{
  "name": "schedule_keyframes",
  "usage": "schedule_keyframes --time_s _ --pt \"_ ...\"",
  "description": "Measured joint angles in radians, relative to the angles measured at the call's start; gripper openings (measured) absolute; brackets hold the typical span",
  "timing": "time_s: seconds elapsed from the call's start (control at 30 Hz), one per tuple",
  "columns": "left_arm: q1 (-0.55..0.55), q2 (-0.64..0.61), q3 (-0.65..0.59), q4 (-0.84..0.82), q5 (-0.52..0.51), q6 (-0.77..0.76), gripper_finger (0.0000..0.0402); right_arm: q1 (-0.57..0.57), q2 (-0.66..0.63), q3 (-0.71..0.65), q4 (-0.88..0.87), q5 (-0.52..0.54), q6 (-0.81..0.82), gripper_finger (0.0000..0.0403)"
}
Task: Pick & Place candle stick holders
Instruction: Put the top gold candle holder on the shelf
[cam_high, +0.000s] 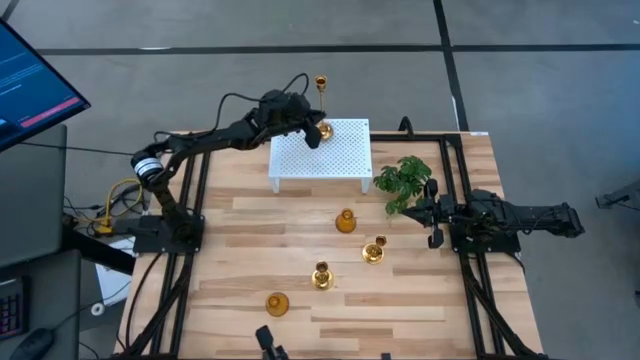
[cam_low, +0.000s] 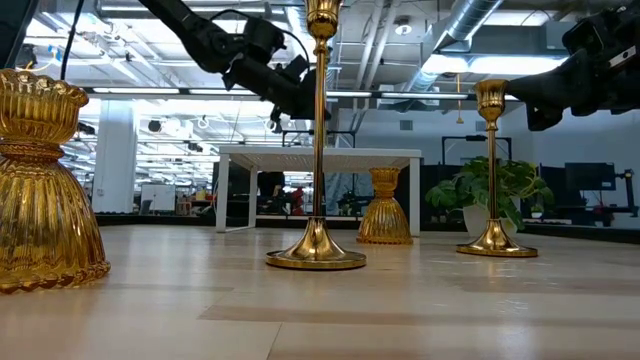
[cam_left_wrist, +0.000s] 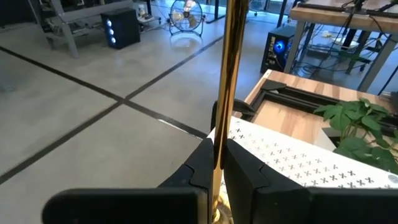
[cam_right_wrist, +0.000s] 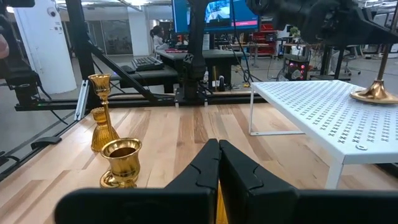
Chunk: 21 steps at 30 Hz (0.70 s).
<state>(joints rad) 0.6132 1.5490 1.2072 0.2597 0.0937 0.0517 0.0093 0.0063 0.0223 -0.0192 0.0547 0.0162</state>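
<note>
Left pincer (cam_high: 318, 128) grips a tall candle stick holder (cam_high: 321, 83) upright on the white stand (cam_high: 320, 160); right pincer (cam_high: 434, 213), closed, waits beside the plant (cam_high: 404, 183).

Wooden table (cam_high: 420, 300) bears white stand (cam_high: 340, 160), plant (cam_high: 405, 182), four holders (cam_high: 322, 276)

Left arm reaches over the white perforated stand (cam_high: 320, 153); left gripper (cam_high: 318, 130) sits at a tall gold candle holder (cam_high: 322, 105) at the stand's far edge. Finger state unclear. Right gripper (cam_high: 434, 212) waits beside the green plant (cam_high: 405, 180) at the table's right side. Four more gold holders stand on the wooden table (cam_high: 240, 240): (cam_high: 346, 220), (cam_high: 374, 250), (cam_high: 322, 275), (cam_high: 277, 303).
</note>
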Motion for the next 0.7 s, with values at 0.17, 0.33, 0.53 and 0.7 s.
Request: schedule_keyframes --time_s 0.17,0.33,0.53,0.7 --pt "-0.001 0.0 0.0 0.002 0.004 -0.011 0.0022 0.0 0.0 0.0 0.0 0.0 0.0 0.0" --pt "0.0 0.0 0.0 -0.021 0.004 -0.011 0.0022 0.0 0.0 0.0 0.0 0.0 0.0 0.0" --pt "0.002 -0.002 0.001 -0.036 0.006 -0.011 0.0022 0.0 0.0 0.0 0.0 0.0 0.0 0.0" --pt "0.002 -0.002 0.001 -0.035 0.006 -0.011 0.0032 0.0 0.0 0.0 0.0 0.0 0.0 0.0"
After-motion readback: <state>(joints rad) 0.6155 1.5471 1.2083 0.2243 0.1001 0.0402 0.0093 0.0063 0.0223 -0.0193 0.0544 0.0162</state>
